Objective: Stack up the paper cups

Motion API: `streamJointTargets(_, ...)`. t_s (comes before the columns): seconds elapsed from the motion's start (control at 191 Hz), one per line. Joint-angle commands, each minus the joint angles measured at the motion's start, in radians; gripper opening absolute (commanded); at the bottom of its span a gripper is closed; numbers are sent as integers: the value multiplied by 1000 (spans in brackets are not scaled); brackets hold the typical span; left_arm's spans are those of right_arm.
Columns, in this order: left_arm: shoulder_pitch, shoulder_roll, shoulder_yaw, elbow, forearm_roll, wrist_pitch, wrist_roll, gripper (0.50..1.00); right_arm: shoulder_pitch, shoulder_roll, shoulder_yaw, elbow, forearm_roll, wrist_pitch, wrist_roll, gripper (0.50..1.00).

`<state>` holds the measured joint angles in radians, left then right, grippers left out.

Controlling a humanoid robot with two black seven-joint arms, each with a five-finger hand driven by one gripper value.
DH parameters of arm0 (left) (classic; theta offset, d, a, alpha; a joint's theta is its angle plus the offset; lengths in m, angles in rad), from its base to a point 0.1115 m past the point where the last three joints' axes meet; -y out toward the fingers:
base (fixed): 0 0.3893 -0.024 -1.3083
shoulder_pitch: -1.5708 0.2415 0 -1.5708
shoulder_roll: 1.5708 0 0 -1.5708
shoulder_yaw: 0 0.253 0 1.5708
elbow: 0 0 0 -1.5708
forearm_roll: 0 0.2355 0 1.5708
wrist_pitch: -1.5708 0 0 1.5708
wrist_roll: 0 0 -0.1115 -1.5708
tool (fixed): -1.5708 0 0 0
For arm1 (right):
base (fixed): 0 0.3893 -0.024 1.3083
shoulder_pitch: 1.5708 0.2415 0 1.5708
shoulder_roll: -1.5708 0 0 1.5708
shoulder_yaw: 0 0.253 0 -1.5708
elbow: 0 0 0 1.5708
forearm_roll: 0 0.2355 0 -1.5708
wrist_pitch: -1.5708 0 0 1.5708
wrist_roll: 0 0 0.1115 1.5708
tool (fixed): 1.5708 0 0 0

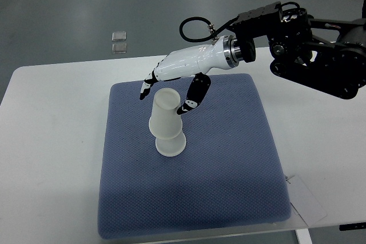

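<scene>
floor: grey, smooth (68, 10)
table: white top (51, 141)
mat: blue textured pad on table, centre (229, 187)
floor bits: 2 small clear squares (119, 42)

Lab: white bench (51, 141), grey floor (86, 4)

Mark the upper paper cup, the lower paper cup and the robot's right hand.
upper paper cup (164, 115): top view, side wall.
lower paper cup (170, 146): top view, lower wall.
right hand (171, 92): top view, between thumb and fingers.
</scene>
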<state>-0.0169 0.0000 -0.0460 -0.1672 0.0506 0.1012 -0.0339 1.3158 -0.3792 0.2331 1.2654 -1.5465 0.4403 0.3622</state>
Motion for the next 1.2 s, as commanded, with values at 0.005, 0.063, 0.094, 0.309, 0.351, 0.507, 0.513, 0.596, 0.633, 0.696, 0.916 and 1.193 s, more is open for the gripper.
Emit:
streamJointTargets(0.005, 0, 0, 0, 0, 0, 0, 0, 1000, -3, -3, 0, 0, 0, 0, 0, 903)
streamJointTargets(0.063, 0, 0, 0, 0, 0, 0, 0, 1000, -3, -6, 2, -1, 0, 0, 0, 913)
streamJointTargets(0.094, 0, 0, 0, 0, 0, 0, 0, 1000, -3, -9, 3, -1, 2, 0, 0, 913)
streamJointTargets(0.309, 0, 0, 0, 0, 0, 0, 0, 1000, -13, -33, 37, -35, 37, -3, 0, 913)
streamJointTargets(0.351, 0, 0, 0, 0, 0, 0, 0, 1000, -32, -46, 78, -63, 75, -2, -2, 913)
streamJointTargets(0.507, 0, 0, 0, 0, 0, 0, 0, 1000, -122, -56, 216, -239, 321, -2, -54, 913)
streamJointTargets(0.513, 0, 0, 0, 0, 0, 0, 0, 1000, -122, -56, 216, -239, 321, -2, -54, 913)
streamJointTargets(0.596, 0, 0, 0, 0, 0, 0, 0, 1000, -170, -58, 253, -320, 489, -12, -97, 913)
streamJointTargets(0.633, 0, 0, 0, 0, 0, 0, 0, 1000, -182, -58, 255, -344, 543, -28, -111, 913)
streamJointTargets(0.696, 0, 0, 0, 0, 0, 0, 0, 1000, -202, -56, 255, -386, 637, -87, -137, 913)
streamJointTargets(0.916, 0, 0, 0, 0, 0, 0, 0, 1000, -302, -41, 255, -462, 934, -259, -201, 913)
streamJointTargets(1.193, 0, 0, 0, 0, 0, 0, 0, 1000, -478, 98, 427, -552, 1068, -465, -235, 913)
